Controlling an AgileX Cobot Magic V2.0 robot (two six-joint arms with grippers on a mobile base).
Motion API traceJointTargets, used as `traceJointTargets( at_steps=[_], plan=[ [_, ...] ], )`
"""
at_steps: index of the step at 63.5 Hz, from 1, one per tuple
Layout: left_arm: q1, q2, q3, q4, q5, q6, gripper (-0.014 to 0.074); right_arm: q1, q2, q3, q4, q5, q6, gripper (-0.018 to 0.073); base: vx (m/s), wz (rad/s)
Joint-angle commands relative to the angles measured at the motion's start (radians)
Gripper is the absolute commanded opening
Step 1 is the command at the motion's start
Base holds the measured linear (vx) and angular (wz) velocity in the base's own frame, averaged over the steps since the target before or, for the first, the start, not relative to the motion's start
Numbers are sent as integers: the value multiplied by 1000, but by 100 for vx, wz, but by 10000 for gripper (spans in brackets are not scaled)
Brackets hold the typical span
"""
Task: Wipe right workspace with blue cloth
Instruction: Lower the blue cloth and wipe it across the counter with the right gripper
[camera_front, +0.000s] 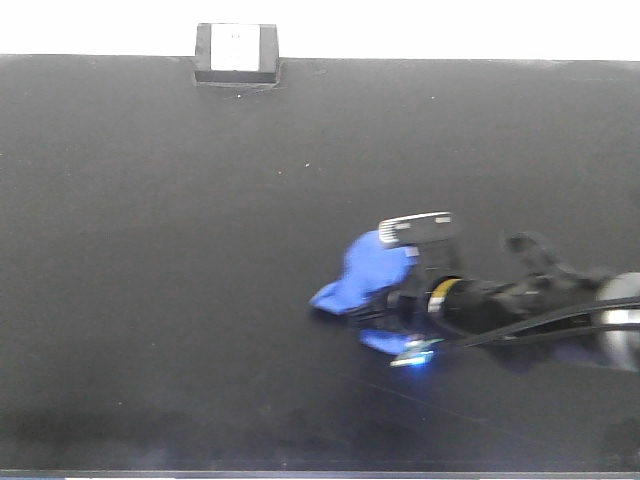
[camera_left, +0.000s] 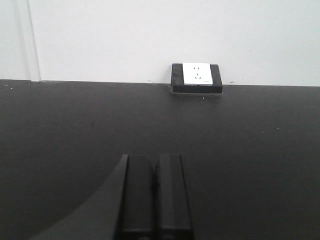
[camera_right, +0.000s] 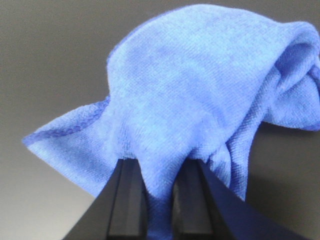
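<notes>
Right claw: black two-finger right gripper (camera_right: 159, 200) fills the bottom of the right wrist view, and its two fingers (camera_right: 131, 200) are closed on a fold of cloth between them.
Cloth in the claw: small royal-blue soft microfibre cloth (camera_right: 200, 95) with stitched edges bulges out just in front of the fingertips; one flat corner spreads to the left of the claw and a wrinkled bunch rises at the upper right.
Cloth from the front view: blue cloth (camera_front: 368, 275) lies on the surface directly to the left of the right gripper (camera_front: 405, 300), and a small blue part also shows below the claw.
Surface under the claw: wide matte black benchtop (camera_front: 200, 250) carries the cloth; the cloth sits right of the middle and nearer the front edge than the back edge.
Right arm: black arm (camera_front: 540, 295) with cables reaches in from the right edge to the claw.
Box far from the claw: small black box with a white face (camera_front: 237, 50) stands at the back edge of the benchtop, well apart from the cloth, up and to the left.
Left claw: black left gripper (camera_left: 152, 195) has its fingers pressed together with nothing between them, above bare benchtop (camera_left: 250, 150), pointing toward the same box (camera_left: 196, 77) by the white wall (camera_left: 150, 35).
</notes>
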Motion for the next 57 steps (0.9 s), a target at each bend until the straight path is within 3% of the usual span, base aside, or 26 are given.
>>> traceJointTargets(
  at_steps=[1,12,27,34,39,45,53,57],
  plan=[
    [-4,-15,30,1,-80,-8,-6,-45,-24,-16,9,17,-33,11,0,0],
    [-4,-15,30,1,-80,-8,-6,-328,-39,-16,2,157,-196,13,0,0],
    [-4,-15,30,1,-80,-8,-6,-798,-102,-16,2,156,-369,13,0,0],
    [-4,-15,30,1,-80,-8,-6,-929,-112,-16,66,181,-377,13,0,0],
    [-4,-15,30,1,-80,-8,-6,-927,-110,-16,110,200,-389,13,0,0],
    [-4,-15,30,1,-80,-8,-6,-840,-110,-16,113,201,-408,13,0,0],
    [-4,-15,30,1,-80,-8,-6,-642,-108,-16,129,189,-389,13,0,0],
    [-4,-15,30,1,-80,-8,-6,-502,-105,-16,164,168,-372,13,0,0]
  ],
)
